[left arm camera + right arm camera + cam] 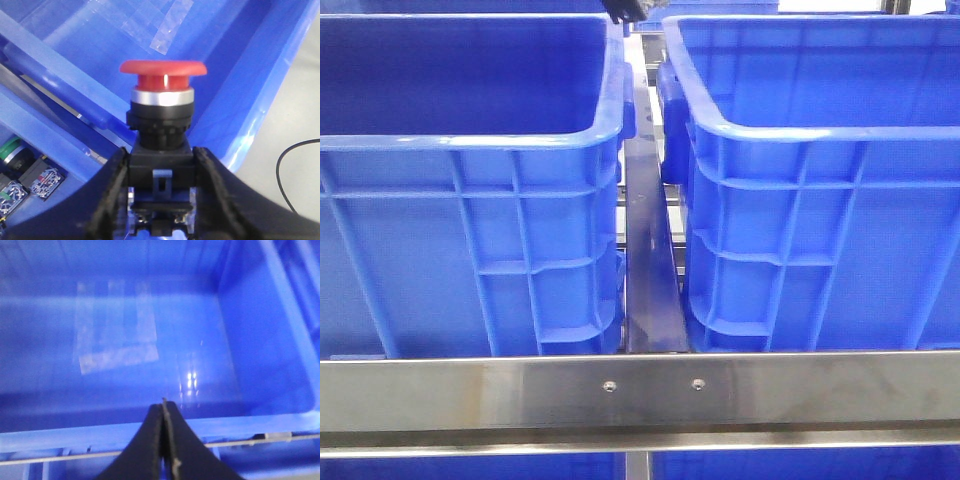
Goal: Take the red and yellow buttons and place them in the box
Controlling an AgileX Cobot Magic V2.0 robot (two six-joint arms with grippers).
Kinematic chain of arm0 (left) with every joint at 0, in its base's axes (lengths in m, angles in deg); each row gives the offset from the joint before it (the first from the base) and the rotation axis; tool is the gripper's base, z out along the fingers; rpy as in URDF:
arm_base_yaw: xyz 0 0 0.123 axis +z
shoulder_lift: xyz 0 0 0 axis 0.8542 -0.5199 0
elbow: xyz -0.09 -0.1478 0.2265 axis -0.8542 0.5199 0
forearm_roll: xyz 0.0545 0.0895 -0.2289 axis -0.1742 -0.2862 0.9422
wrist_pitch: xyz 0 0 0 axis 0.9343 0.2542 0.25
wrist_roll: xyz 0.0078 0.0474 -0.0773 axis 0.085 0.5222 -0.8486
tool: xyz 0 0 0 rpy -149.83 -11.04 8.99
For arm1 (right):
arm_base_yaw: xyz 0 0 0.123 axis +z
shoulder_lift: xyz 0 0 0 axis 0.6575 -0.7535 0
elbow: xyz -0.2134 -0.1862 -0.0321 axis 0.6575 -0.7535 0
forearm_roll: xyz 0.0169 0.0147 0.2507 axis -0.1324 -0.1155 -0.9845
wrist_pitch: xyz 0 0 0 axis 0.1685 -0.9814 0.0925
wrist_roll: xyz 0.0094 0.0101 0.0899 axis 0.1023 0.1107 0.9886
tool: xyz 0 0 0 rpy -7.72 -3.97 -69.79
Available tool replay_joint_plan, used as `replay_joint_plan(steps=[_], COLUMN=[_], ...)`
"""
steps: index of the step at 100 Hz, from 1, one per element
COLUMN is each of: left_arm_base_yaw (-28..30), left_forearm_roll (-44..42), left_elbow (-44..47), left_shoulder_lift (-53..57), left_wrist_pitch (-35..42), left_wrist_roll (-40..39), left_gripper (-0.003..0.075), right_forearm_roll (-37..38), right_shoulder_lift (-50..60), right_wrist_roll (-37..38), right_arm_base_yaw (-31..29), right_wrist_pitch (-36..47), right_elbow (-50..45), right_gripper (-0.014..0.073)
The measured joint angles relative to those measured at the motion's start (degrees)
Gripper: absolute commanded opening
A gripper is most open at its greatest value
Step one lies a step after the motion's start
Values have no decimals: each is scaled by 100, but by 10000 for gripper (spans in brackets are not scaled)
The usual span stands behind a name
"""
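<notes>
The left gripper (161, 200) is clamped on the black square body of a red mushroom-head push button (163, 107), which stands upright between the two black fingers (112, 195), its domed cap clear above them. Behind that button lies the open inside of a large bright blue plastic crate (240, 90); a patch of clear tape (165, 30) sits on its floor, and its thick rolled rim runs past the button on the cable side, with pale floor and a thin black cable (295, 170) beyond. On the button's other side, past a blue rim, small parts lie in a neighbouring bin, one a green-capped button (10, 150).

The right gripper (164, 450) has its black fingers pressed together, holding nothing, just over the near rim of a blue crate (260, 365) whose floor is bare but for tape strips (117, 335).

From the front, two blue crates (470, 200) stand side by side behind a steel rail (640, 390), a narrow gap between their walls. I cannot see a yellow button.
</notes>
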Motion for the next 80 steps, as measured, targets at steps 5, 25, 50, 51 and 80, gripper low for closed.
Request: replay_joint_plan(steps=[5,25,50,51,80], left_arm_base_yaw=[0,0,0,0,0], left_forearm_roll=[0,0,0,0,0], left_elbow=[0,0,0,0,0], left_shoulder_lift=[0,0,0,0,0], left_wrist_pitch=[0,0,0,0,0], left_wrist_roll=[0,0,0,0,0], left_gripper=[103,103,103,103,103], right_forearm_roll=[-85,-818,-2680,-2816,-6030], right_shoulder_lift=[-248,-1055,-1690,-1720,-2343], right_wrist_roll=[0,-10,-107,-127,-2444], right_arm_base_yaw=[0,0,0,0,218], right_wrist_pitch=[-162,-423,-186,-171,-102], right_elbow=[177,746,1093,1093,1138], right_gripper=[78,635,582,580,559])
